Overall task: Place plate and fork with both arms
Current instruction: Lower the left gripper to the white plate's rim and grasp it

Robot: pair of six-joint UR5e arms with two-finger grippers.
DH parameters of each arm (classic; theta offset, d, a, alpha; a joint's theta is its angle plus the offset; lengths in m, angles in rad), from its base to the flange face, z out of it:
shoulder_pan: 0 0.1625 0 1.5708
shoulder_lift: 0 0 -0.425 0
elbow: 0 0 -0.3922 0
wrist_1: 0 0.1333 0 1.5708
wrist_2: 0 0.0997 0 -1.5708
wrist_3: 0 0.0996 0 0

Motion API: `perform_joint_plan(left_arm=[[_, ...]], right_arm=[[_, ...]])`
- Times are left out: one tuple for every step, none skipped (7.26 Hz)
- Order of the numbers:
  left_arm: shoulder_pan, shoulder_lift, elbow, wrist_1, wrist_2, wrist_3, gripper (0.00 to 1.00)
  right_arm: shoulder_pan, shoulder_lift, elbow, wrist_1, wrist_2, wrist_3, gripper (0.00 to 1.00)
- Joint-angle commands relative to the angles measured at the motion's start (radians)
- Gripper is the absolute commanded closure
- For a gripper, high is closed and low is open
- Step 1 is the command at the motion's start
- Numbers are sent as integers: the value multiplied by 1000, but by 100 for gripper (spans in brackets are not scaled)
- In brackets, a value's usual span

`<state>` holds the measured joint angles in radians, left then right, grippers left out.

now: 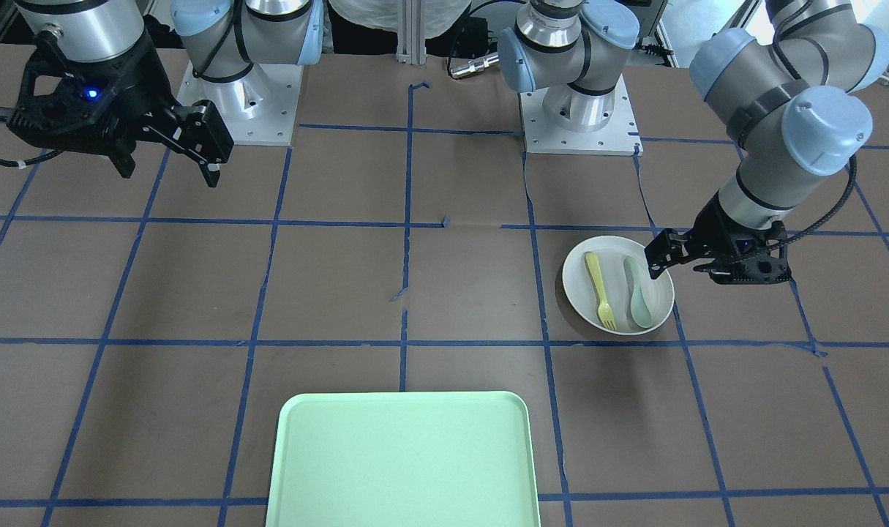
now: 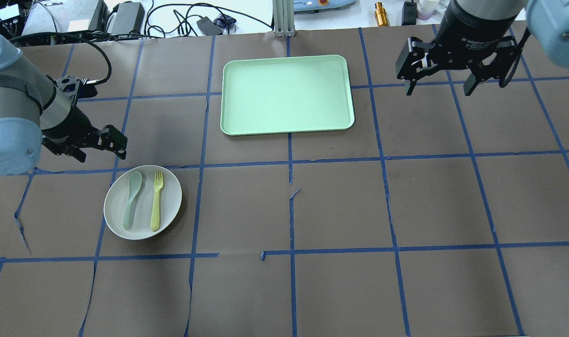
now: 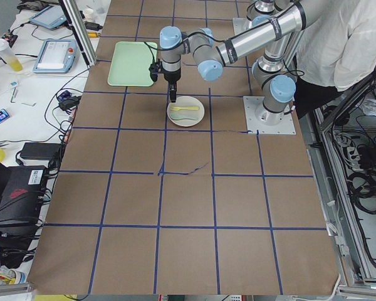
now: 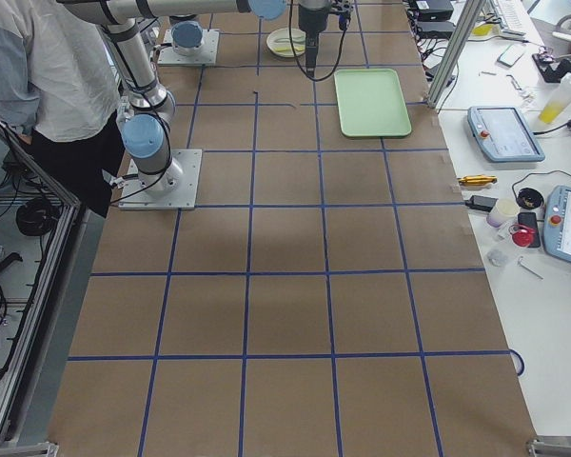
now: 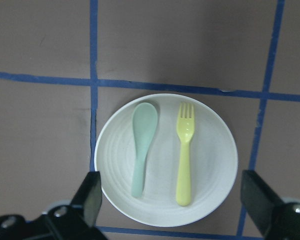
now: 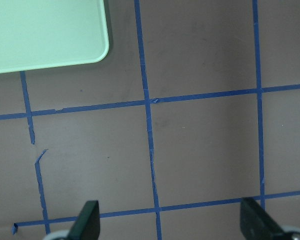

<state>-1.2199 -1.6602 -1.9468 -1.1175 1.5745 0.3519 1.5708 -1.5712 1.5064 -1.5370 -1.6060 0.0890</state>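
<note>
The table (image 2: 340,206) is covered in flat brown paper. Thin blue tape lines (image 2: 420,157) cut it into big squares. The tape is a bit torn in a few spots.

The plate (image 2: 172,199) sits close to the table's left edge, about halfway along it. It is round, shallow and off-white. It looks smooth, with faint rings in the middle.

The fork (image 2: 156,201) lies flat in the plate. It is small, pale yellow and looks like plastic. It has short tines that point at the far edge of the table. A pale grey-green spoon (image 2: 132,199) lies just beside it, nearer the left edge. Its round end points the same way. The two do not touch.

The left gripper (image 2: 99,147) is black and hangs in the air over the plate. Its two fingers are spread wide and hold nothing. In the left wrist view they stand on both sides of the plate.

A mint-green tray (image 2: 286,93) lies at the middle of the far edge. It is a rectangle with round corners and a low raised rim. It looks smooth.

The right gripper (image 2: 438,89) hangs up high near the far right corner, beside the tray. Its fingers are spread wide too and grip nothing.
</note>
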Motion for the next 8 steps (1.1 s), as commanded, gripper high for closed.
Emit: perform_joint_plan(left_arm=[[90,-42,-72,70,-4,191,10],[130,-73,-87,70,-5,193,17],[143,-98,-107,109,-2,193,17],[146,-122,-150,211,-2,174,17],[146,-145,-179,288,-7,114,17],[146,-151,-187,295,-4,102,22],[145,-151,-193,294,-4,101,26],[145,-151,-195,294,5,105,28]], right_arm=[[0,2,0,0,0,0,0],[0,3,0,0,-2,0,0],[0,4,0,0,1,1,0],[0,4,0,0,0,1,0],[0,4,0,0,1,1,0],[2,4,2,0,1,1,0],[2,4,0,0,1,3,0],[2,4,0,0,1,3,0]])
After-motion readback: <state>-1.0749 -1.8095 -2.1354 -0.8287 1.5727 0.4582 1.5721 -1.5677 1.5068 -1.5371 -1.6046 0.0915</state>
